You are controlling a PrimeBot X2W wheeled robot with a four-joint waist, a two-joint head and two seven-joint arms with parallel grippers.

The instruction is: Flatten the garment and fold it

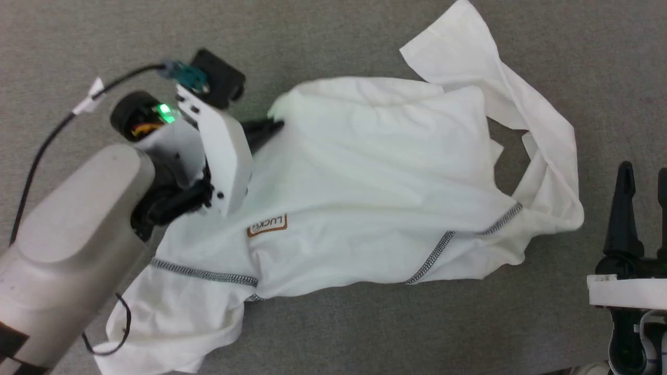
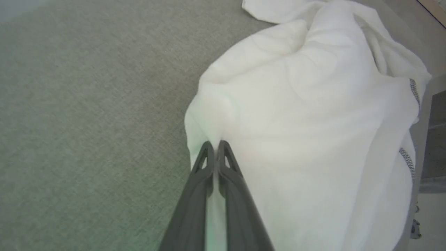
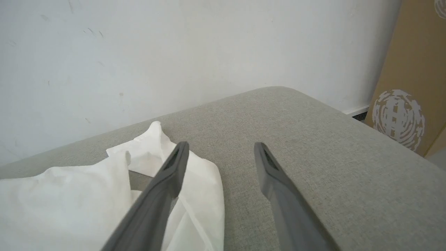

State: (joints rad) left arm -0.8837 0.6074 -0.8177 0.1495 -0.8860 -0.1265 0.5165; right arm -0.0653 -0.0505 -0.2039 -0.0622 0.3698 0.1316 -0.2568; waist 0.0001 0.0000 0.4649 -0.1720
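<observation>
Two grippers on a grey fabric surface: left gripper pinches the garment bunched ahead of it; right gripper is spread wide, garment to its left, white wall and cardboard box beyond.

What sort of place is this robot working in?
Probably an indoor room, perhaps a living space or lab: a grey upholstered surface with a rounded corner, a plain white wall behind it, and a printed cardboard box beside it.

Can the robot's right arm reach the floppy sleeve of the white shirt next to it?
Probably yes. The right gripper is open and sits beside the sleeve of the shirt, with bare grey surface between them. Nothing seems to block it. The left gripper pinches another edge.
</observation>
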